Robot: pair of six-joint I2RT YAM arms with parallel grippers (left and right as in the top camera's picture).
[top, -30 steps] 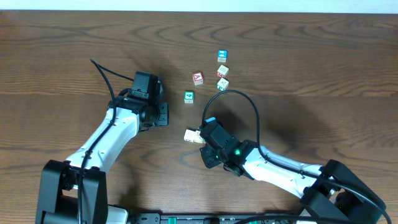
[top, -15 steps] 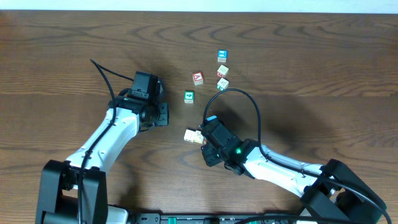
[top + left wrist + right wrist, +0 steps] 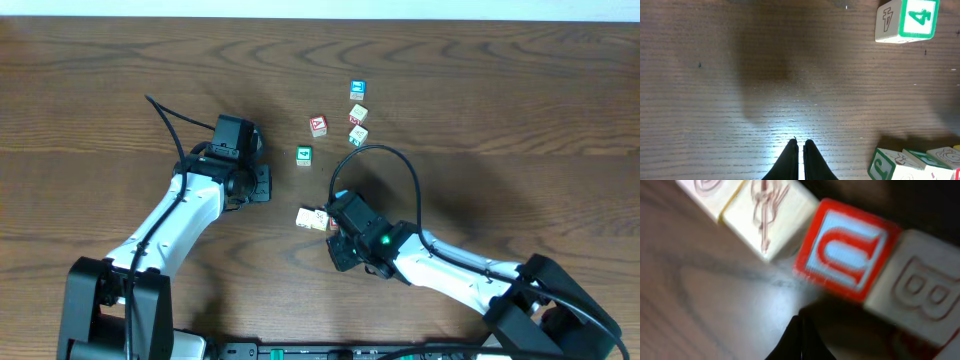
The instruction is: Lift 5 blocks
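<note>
The blocks (image 3: 311, 218) lie in a short row on the table, right in front of my right gripper (image 3: 331, 226). The right wrist view shows them close up and blurred: a pale cube with red scribbles (image 3: 767, 215), a red-outlined letter cube (image 3: 846, 250) and a pale "B" cube (image 3: 920, 295). My right gripper (image 3: 801, 330) is shut, its tips just below the red-outlined cube, holding nothing. My left gripper (image 3: 262, 184) sits to the left of the row, also shut (image 3: 801, 150) and empty. The row's end, a green-edged cube (image 3: 890, 167), shows at the lower right of the left wrist view.
A green-faced "4" cube (image 3: 304, 155) (image 3: 910, 20) lies beyond the row. Farther back are a red "A" cube (image 3: 318, 125), a blue-faced cube (image 3: 357, 90) and two pale cubes (image 3: 358, 113) (image 3: 357, 135). A black cable (image 3: 400, 165) loops over the right arm.
My right wrist has shifted slightly right and down beside the row. The blocks have barely moved. The left arm is still.
</note>
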